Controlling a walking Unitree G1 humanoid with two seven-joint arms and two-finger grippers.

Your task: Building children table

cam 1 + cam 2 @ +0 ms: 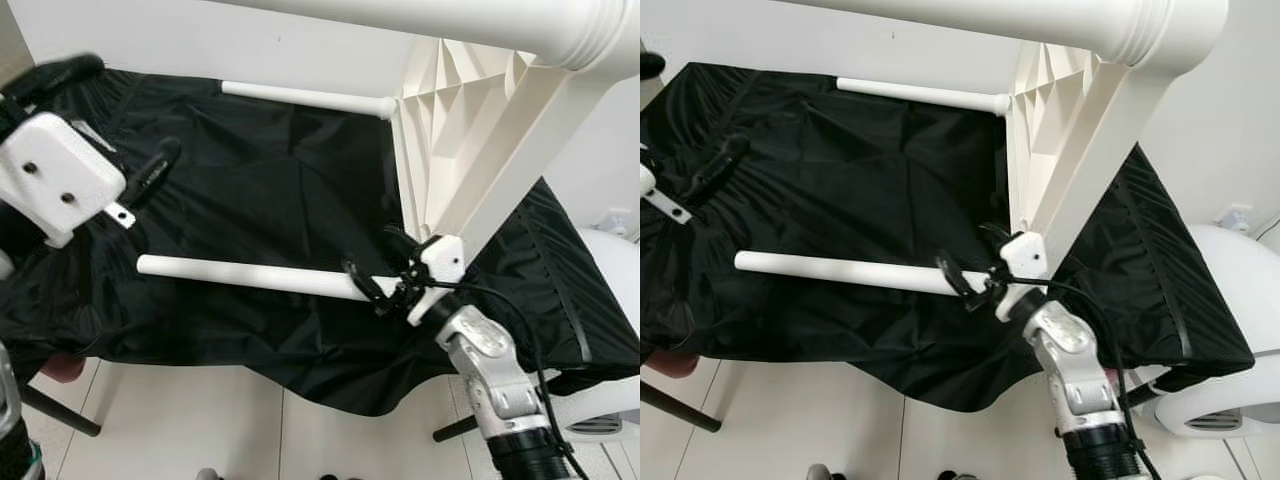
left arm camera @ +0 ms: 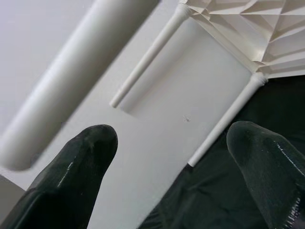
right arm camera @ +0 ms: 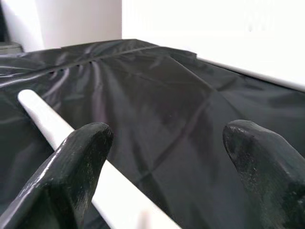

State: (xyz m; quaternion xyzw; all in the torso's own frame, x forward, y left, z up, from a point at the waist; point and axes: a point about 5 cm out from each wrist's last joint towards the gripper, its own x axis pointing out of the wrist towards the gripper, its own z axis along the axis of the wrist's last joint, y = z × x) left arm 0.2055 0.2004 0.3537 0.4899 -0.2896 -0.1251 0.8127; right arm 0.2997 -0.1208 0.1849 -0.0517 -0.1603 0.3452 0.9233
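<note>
Right gripper (image 1: 385,275), fingers spread apart, poised at the tabletop end of the near white leg (image 1: 250,276), long axis running crosswise over the black cloth (image 1: 260,170) away from the upended tabletop (image 1: 450,110) (left gripper (image 1: 150,180), also open, well off)

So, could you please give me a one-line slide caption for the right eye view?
Right gripper at a white table leg lying on black cloth, beside the overturned tabletop.
</note>
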